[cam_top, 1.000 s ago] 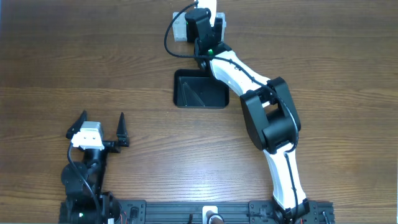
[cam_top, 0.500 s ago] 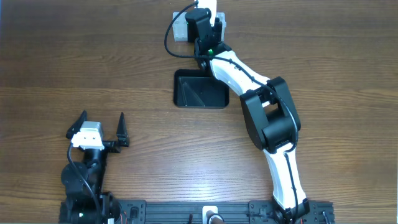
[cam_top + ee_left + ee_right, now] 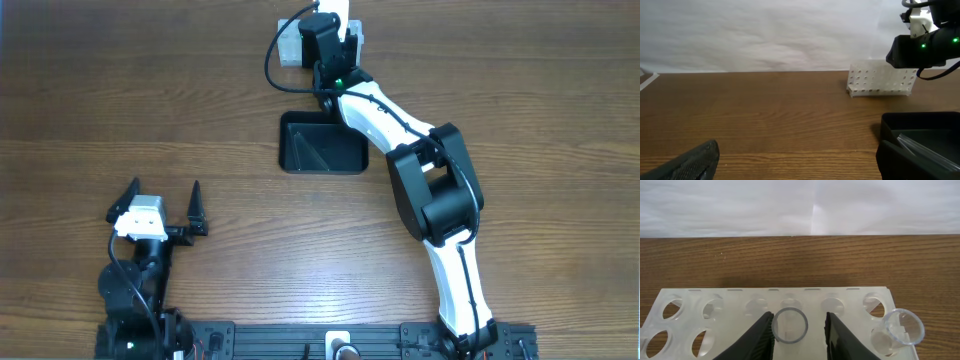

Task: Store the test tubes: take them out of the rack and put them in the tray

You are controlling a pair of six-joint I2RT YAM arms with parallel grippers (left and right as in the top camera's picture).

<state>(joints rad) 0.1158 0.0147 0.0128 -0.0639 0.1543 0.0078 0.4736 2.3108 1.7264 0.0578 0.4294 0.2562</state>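
**Right gripper straddles a tube in the rack**

At the left of the wooden table [image 3: 150, 80], the left gripper [image 3: 164, 190] sits near its base, fingers spread wide and holding nothing. In the middle, the black tray [image 3: 286, 140] holds a clear test tube [image 3: 920, 147] lying flat. Just beyond it, over the white rack [image 3: 735, 300], the right gripper [image 3: 799, 316] stands parted around an upright test tube [image 3: 789, 339], with one finger at the rim and the other just apart. A second test tube [image 3: 902, 325] stands at the rack's end.
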